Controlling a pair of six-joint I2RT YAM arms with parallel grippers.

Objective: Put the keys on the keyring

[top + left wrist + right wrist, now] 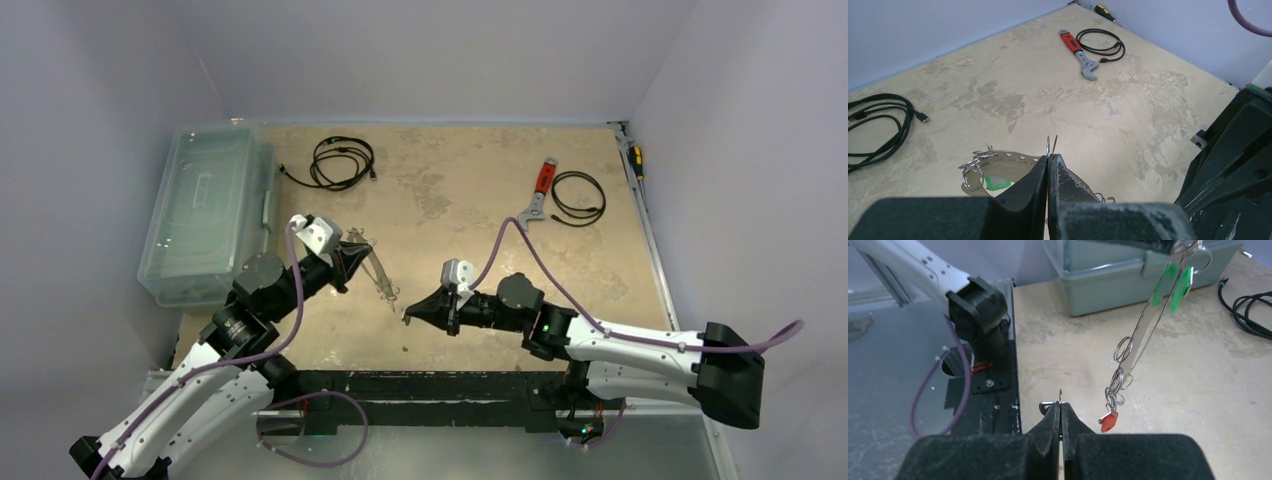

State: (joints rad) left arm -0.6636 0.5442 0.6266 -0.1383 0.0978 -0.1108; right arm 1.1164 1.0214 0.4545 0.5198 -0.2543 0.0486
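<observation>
The keyring [378, 272] is a flat grey metal hoop with punched holes [1008, 156], held off the table with my left gripper [1049, 157] shut on its edge. Several small split rings, green tags [1173, 285] and a red key [1108, 422] hang on it; in the right wrist view it slants edge-on [1143, 330]. My right gripper [1061, 405] is shut on a small key [1045, 408], whose split ring pokes above the tips. In the top view that gripper [410, 316] sits just right of the hoop's lower end, apart from it, facing my left gripper [352, 258].
A clear plastic bin [205, 215] stands at the left edge. Black coiled cables lie at the back left [342, 162] and back right [578, 197], beside a red-handled wrench [540, 190]. A screwdriver [634, 160] lies along the right wall.
</observation>
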